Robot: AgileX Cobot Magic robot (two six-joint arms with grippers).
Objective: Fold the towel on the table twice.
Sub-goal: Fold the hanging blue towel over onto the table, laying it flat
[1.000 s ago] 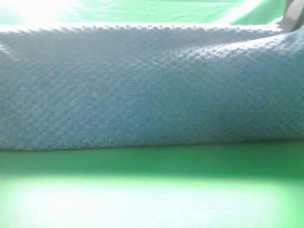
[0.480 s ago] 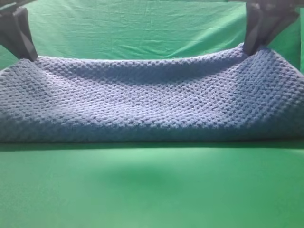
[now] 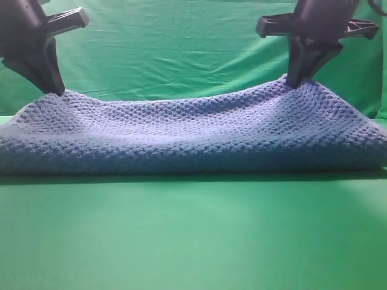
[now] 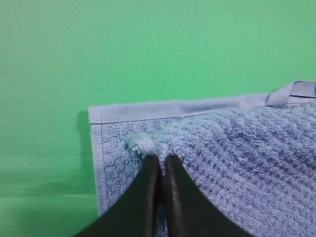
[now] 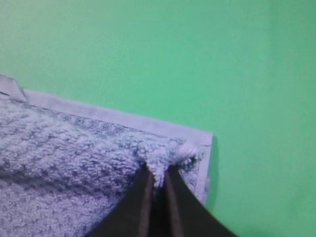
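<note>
Both tools (image 3: 54, 90) (image 3: 296, 81) pinching folded towel (image 3: 193, 136) corners, seemingly

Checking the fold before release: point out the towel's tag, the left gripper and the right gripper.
tag (image 4: 291, 92), left wrist view, its loop.
left gripper (image 4: 161, 160), left wrist view, tips pinching towel.
right gripper (image 5: 157, 173), right wrist view, tips pinching towel.

No legible text, label or number anywhere, not even on the towel (image 4: 237, 168) tag (image 4: 291, 92).
</note>
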